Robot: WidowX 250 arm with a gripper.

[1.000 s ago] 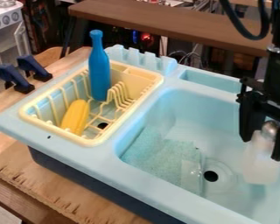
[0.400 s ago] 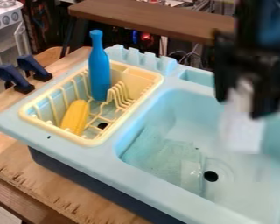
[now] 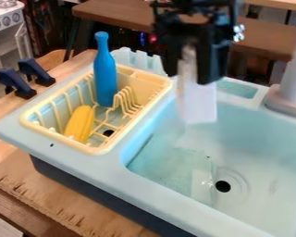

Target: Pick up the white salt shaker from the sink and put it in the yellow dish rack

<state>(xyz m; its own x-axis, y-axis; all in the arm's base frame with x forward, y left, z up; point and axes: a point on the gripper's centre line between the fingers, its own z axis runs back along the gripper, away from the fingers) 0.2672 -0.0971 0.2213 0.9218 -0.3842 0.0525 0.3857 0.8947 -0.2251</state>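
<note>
The black gripper (image 3: 190, 69) hangs over the back left part of the sink basin, just right of the drying rack, shut on a whitish translucent bottle (image 3: 197, 102). The bottle hangs upright below it, its top between the fingers. A blue bottle (image 3: 105, 74) stands upright in the cream drying rack (image 3: 96, 149). Left of it in the rack lies a yellow corn-like toy (image 3: 81, 123). A clear object (image 3: 201, 186) lies in the light blue sink (image 3: 169, 192) beside the drain.
A grey faucet (image 3: 292, 76) rises at the sink's right back edge. Two dark blue clamps (image 3: 15, 82) sit on the wooden table (image 3: 33, 192) at the left. Behind the sink runs a brown wooden shelf (image 3: 122, 15).
The gripper has moved left and upward in the view, carrying the whitish bottle from the basin's right side toward the rack. The faucet has come into sight. The rack's contents have not moved.
</note>
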